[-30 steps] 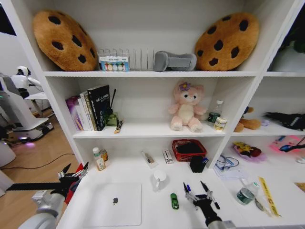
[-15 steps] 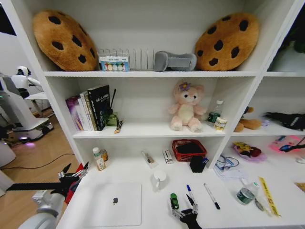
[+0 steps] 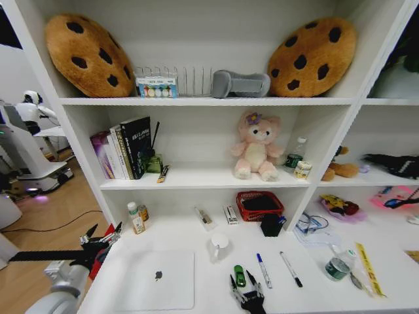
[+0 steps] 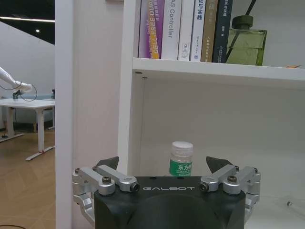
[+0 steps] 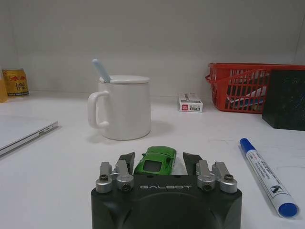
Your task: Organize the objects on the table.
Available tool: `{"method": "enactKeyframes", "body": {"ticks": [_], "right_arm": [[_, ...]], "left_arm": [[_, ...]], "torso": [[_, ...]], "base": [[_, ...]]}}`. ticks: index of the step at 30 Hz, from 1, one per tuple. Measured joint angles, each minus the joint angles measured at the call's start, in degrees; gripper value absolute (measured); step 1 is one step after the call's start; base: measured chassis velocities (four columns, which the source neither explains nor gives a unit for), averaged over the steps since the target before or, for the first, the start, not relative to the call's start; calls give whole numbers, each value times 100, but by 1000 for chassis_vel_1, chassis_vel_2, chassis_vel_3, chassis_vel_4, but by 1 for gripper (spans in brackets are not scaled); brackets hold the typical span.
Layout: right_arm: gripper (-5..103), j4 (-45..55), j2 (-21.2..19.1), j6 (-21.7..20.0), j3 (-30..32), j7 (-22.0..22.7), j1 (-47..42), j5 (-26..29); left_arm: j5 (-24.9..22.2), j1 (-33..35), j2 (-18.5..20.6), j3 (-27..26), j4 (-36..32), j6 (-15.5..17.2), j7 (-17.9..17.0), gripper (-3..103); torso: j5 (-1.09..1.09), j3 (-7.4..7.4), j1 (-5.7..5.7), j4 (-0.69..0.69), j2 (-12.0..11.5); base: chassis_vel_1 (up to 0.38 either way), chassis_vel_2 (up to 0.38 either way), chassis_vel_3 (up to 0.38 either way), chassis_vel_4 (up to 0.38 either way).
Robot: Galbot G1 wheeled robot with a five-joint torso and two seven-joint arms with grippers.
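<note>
A tiny green toy car point(image 3: 239, 276) stands on the white table point(image 3: 183, 237), right of the shut silver laptop point(image 3: 156, 278). My right gripper point(image 3: 243, 292) is low at the car's near end and open. In the right wrist view the car point(image 5: 153, 164) sits between the spread fingers of that gripper point(image 5: 159, 159), with small gaps on both sides. A blue-capped marker point(image 3: 264, 270) and a black marker point(image 3: 291, 269) lie to the right of the car. The black pen cup point(image 3: 272, 225) stands farther back. My left gripper point(image 3: 101, 237) hangs open off the table's left end.
A white lidded mug point(image 3: 219, 246) stands just behind the car, and a red basket point(image 3: 260, 205) sits by the pen cup. Small bottles point(image 3: 136, 219) stand at the back left. A water bottle point(image 3: 338, 266) and a yellow ruler point(image 3: 368, 269) lie at the right.
My right gripper has moved left from the two markers to the green car and dropped toward the table's near edge. The markers now lie uncovered. The left arm has not moved.
</note>
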Motion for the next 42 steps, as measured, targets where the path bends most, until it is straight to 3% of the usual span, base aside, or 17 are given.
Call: {"method": "enactKeyframes", "body": {"ticks": [2,8,17,22,28,30,32,33,34,36,39,40,42], "right_arm": [[58,9,-1,0,3,2,-1,1],[34,64,-32,3,66,12,-45,17],[32,381,-68,1,232,78,-206,80],[32,1103,-104,2,593,123,-554,268],[32,2258,-442,-172,1043,258,-825,769],[32,2763,-968,-513,1177,324,-593,1222],[32,2865,-1147,-605,1216,333,-513,1380],[32,3088,-1700,-855,1391,398,-225,1932],[32,3088,-1700,-855,1391,398,-225,1932],[32,3219,-2349,-1184,1634,549,245,2666],[32,3267,-2672,-1368,1719,649,566,3098],[32,3333,-3231,-1704,1780,809,1209,3965],[32,3268,-3795,-1974,1665,949,2062,4701]], "left_arm": [[0,0,0,0,0,0,0,100],[0,0,0,0,0,0,-1,100],[0,0,1,0,0,0,-2,100],[0,0,1,0,-1,1,-2,100],[-1,0,0,0,0,1,-2,100],[0,-1,2,0,0,1,-2,100],[-1,-1,2,1,0,2,-3,100],[0,0,2,1,-1,2,-2,100],[0,0,2,1,-1,2,-2,100],[-1,0,1,1,0,2,-3,100],[-1,-1,2,1,-1,1,-2,100],[-1,-1,1,1,-1,1,-1,100],[-1,-1,2,2,-1,1,-1,100]], "torso": [[0,0,0,0,0],[0,0,0,0,-1],[1,0,0,0,0],[1,0,0,0,-1],[0,0,0,-1,0],[1,0,0,-1,0],[2,0,0,-1,0],[1,0,0,0,0],[1,0,0,0,0],[2,1,0,-1,-1],[3,1,0,-1,-1],[2,1,0,0,-1],[1,1,0,1,-1]], "base": [[0,0,0,0],[0,0,0,0],[0,0,0,0],[0,0,0,0],[0,0,0,0],[0,0,0,0],[0,0,0,0],[0,0,0,0],[0,0,0,0],[0,0,0,0],[0,0,0,0],[0,0,0,0],[0,0,0,0]]}}
